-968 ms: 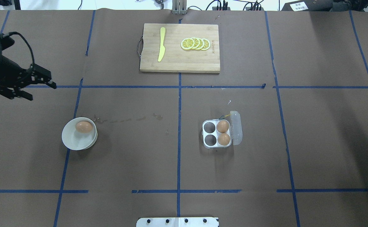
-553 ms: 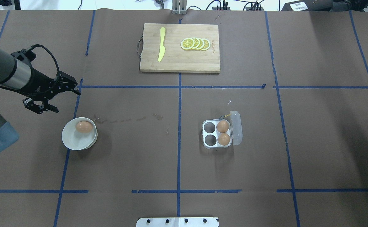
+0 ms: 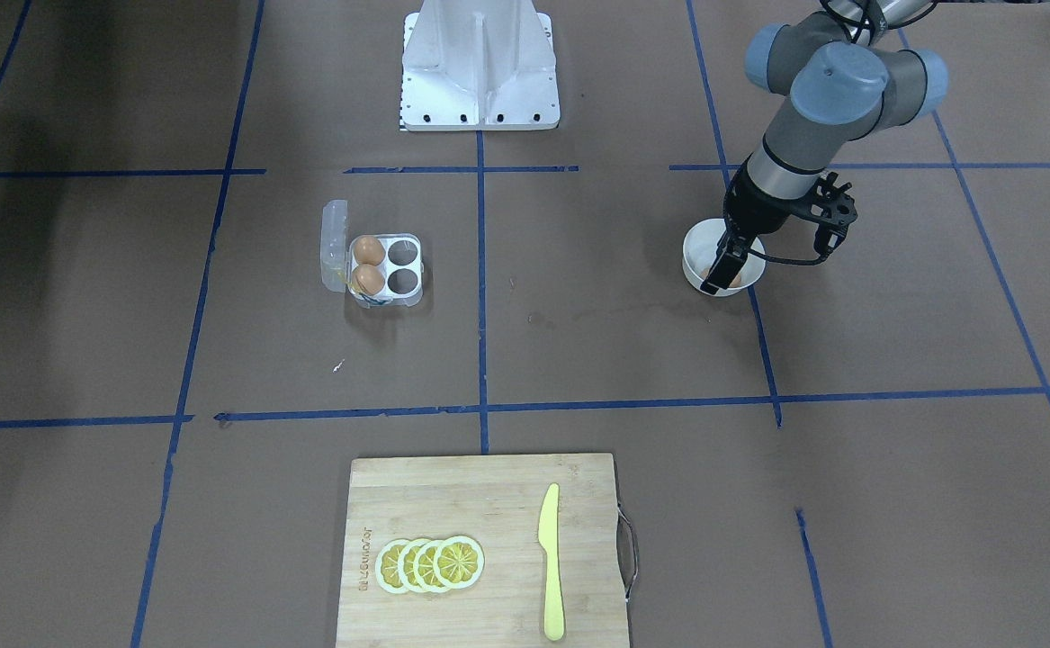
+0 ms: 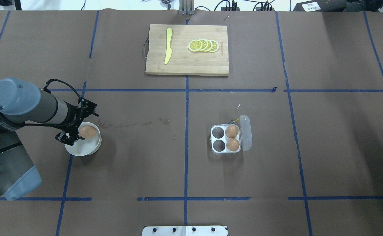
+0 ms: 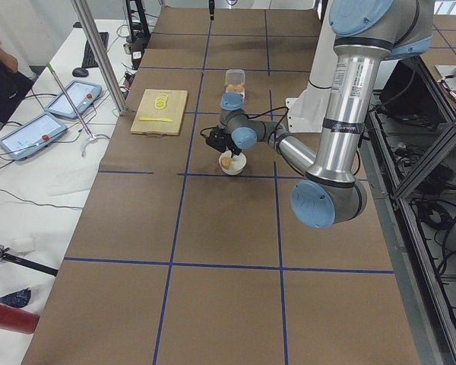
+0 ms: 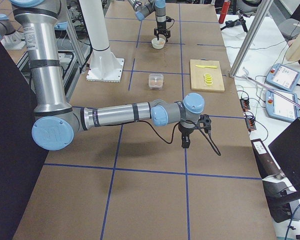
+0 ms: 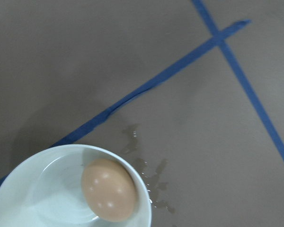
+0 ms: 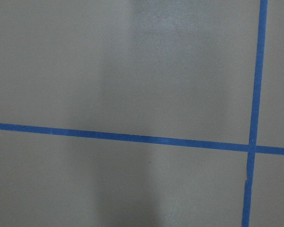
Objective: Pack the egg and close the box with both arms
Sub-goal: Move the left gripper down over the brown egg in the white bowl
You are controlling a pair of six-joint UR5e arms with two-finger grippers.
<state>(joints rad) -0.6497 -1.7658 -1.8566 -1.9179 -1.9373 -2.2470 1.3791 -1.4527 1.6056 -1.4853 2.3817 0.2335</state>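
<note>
Lying just beneath left claw (image 4: 88, 126): egg (image 4: 87, 132)

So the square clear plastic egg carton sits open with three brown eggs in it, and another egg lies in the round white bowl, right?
Not quite. The overhead exterior view shows the clear plastic egg carton holding two brown eggs, not three; two cells are empty. It is open, and another egg does lie in the round white bowl.

Egg (image 3: 736, 282) mostly hidden behind left gripper (image 3: 724, 277). Bowl (image 7: 38, 198) cut by lower edge. Right gripper (image 6: 185, 144) small, jaws unreadable.
</note>
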